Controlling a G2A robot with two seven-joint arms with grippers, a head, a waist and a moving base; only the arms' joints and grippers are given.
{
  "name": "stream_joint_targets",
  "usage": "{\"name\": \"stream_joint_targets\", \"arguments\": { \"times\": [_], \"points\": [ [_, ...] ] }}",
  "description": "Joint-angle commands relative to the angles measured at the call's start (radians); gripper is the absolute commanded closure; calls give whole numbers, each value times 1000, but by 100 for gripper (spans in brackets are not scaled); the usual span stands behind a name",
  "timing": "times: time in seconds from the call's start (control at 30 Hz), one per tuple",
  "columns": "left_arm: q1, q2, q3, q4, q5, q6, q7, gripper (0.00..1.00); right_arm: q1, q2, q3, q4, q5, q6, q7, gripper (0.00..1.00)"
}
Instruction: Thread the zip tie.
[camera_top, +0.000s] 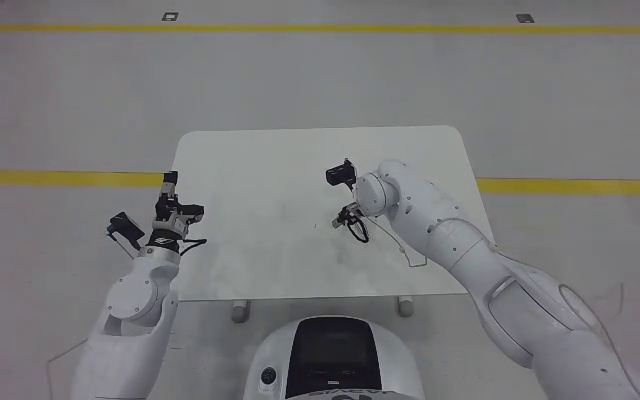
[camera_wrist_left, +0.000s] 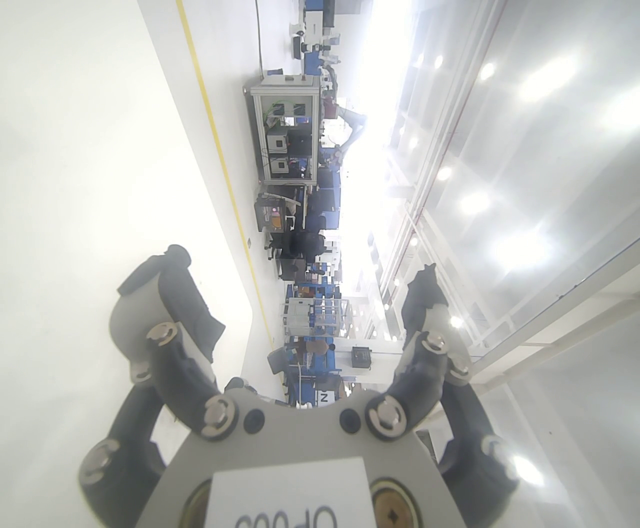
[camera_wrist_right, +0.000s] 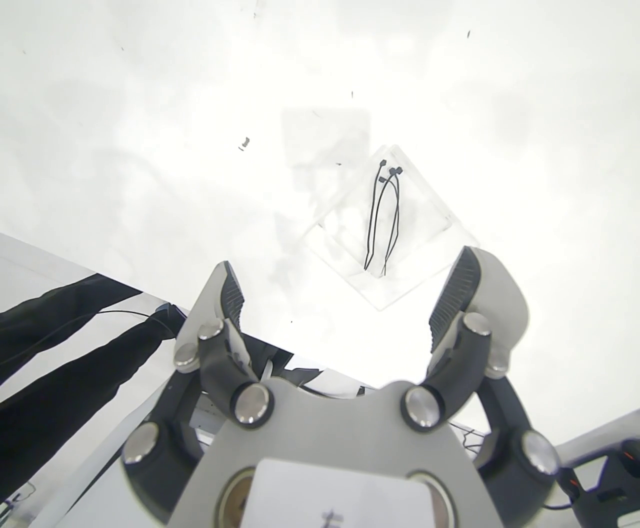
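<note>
Four thin black zip ties (camera_wrist_right: 382, 215) lie side by side in a clear square tray (camera_wrist_right: 425, 225) on the white table (camera_top: 260, 200). Their small heads point away from my right gripper (camera_wrist_right: 345, 265). That gripper hangs open just short of the tray's near corner, with nothing between its ribbed pads (camera_wrist_right: 452, 290). In the top view the right gripper (camera_top: 350, 218) is over the middle right of the table. My left gripper (camera_wrist_left: 300, 280) is open and empty, held at the table's left edge (camera_top: 180, 200) and pointing out across the room.
The table edge (camera_wrist_right: 125, 292) runs close behind the right gripper, with dark shapes below it. A few small dark specks (camera_wrist_right: 244, 144) lie on the tabletop. A yellow floor line (camera_top: 60, 178) runs past both sides of the table.
</note>
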Motion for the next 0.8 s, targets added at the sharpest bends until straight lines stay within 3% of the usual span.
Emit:
{"name": "stream_joint_targets", "arguments": {
  "times": [0.0,0.33,0.4,0.77],
  "points": [
    [0,0,0,0,0,0,0,0,-6,1,1,-2,-9,-1,-21,0],
    [0,0,0,0,0,0,0,0,-1,-7,3,-16,-76,13,-9,0],
    [0,0,0,0,0,0,0,0,0,-10,4,-11,-79,11,-9,55],
    [0,0,0,0,0,0,0,0,-5,-30,9,50,-90,6,-23,94]
  ]
}}
